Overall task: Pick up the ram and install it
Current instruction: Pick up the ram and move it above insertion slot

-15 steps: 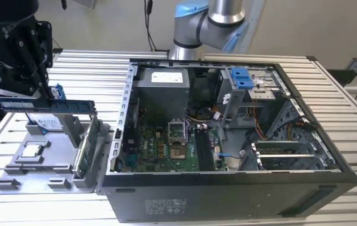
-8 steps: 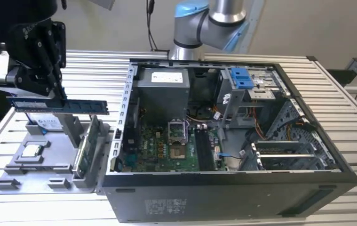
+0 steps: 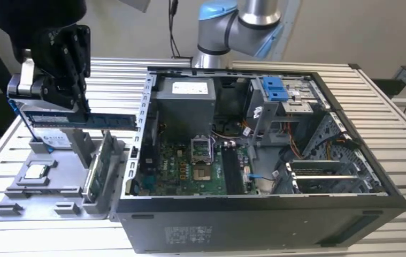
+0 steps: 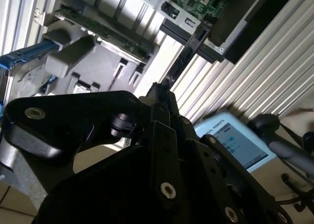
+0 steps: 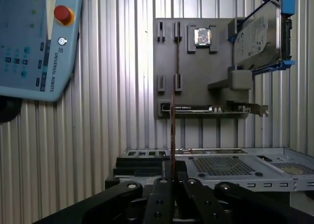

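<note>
While the claw [image 3: 54, 110] is clamped on the middle of the ram [image 3: 96, 121], the stick is held level above the grey parts tray [image 3: 60, 184], at the exterior view's left of the open computer case [image 3: 260, 219] on the slatted bench [image 3: 395, 134]. The processor chip [image 3: 35, 171] and green expansion card [image 3: 96, 166] sit in that tray. The ram is not seated on the motherboard [image 3: 188, 171].

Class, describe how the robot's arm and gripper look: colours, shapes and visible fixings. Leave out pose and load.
The arm is a silver-grey tube with light blue joint caps. The gripper is black, built of flat hinged links with silver screw heads, and carries a bare metal bracket on one side.
</note>
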Robot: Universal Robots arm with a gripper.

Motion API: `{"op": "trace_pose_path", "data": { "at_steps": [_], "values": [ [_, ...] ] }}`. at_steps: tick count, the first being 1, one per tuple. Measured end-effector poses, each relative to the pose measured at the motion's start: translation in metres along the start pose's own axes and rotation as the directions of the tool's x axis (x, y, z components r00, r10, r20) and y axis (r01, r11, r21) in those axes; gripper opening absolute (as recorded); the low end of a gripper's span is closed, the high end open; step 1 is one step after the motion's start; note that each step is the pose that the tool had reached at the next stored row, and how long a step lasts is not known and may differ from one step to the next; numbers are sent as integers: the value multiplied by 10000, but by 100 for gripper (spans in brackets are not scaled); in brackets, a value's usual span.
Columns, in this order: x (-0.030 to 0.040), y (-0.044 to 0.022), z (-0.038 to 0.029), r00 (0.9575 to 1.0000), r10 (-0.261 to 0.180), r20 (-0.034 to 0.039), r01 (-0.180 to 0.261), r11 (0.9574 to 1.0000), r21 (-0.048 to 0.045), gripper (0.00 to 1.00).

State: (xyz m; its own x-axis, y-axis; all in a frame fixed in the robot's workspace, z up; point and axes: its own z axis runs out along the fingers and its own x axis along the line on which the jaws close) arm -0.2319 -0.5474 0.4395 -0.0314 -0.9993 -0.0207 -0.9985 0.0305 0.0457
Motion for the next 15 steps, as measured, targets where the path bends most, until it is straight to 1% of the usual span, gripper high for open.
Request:
{"op": "trace_pose_path", "data": {
  "at_steps": [7, 15],
  "values": [
    [-5, -150, -7, 10000, 0, -1, 0, 10000, -26, 14],
    [-10, -301, -14, 10000, 1, -1, -1, 10000, -45, 14]
  ]
}}
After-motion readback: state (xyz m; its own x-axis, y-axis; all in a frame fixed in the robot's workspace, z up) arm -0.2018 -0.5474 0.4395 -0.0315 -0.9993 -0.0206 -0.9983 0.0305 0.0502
